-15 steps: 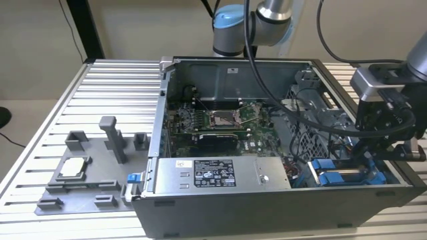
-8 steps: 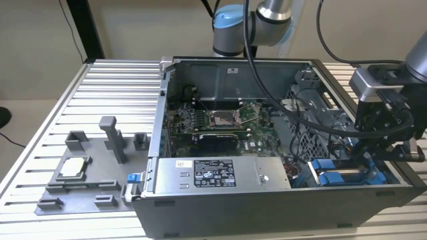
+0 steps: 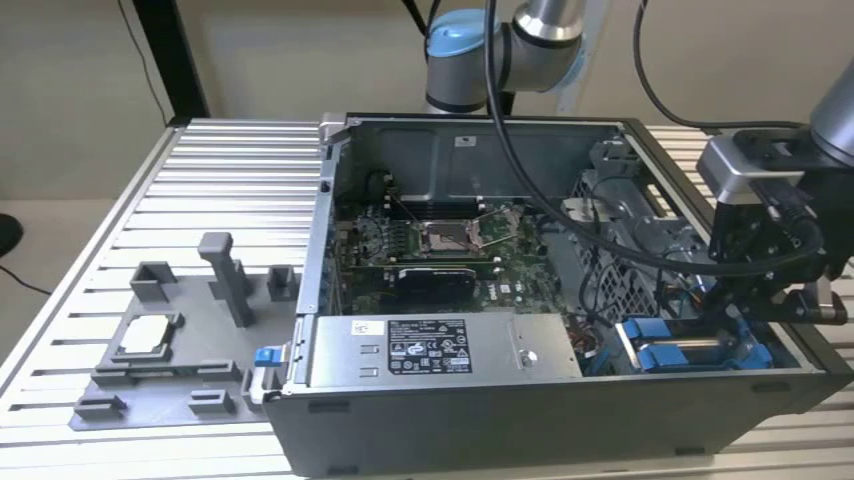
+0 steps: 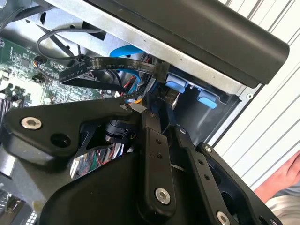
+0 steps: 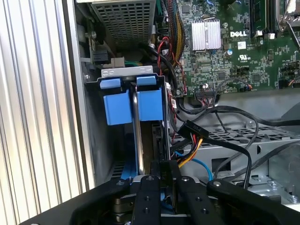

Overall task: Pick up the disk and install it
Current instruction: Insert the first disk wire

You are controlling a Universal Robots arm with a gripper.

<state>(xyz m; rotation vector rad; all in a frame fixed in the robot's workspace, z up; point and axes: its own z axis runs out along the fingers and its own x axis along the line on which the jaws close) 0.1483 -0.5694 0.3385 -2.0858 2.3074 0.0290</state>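
The disk point(image 5: 151, 105), edged in bright blue plastic, stands on edge in the drive bay at the near corner of the open computer case, on the exterior view's right. Its blue tabs point(image 3: 671, 357) show just under my gripper point(image 3: 742, 318), which reaches down into that bay. In the first wrist view the gripper point(image 5: 165, 168) has its two black fingers drawn close together over the disk's near end, with blue plastic showing between them. In the second wrist view the gripper point(image 4: 165, 101) ends right beside the blue tabs point(image 4: 176, 86). The disk's label is hidden.
A long grey box with a black label point(image 3: 427, 350) lies along the case's front. The green motherboard point(image 3: 441, 250) is behind it. Black and coloured cables point(image 5: 211, 136) crowd the bay's side. A grey fixture plate point(image 3: 160, 350) sits on the table at the exterior view's left. A person's hand point(image 4: 286, 178) is beyond the case wall.
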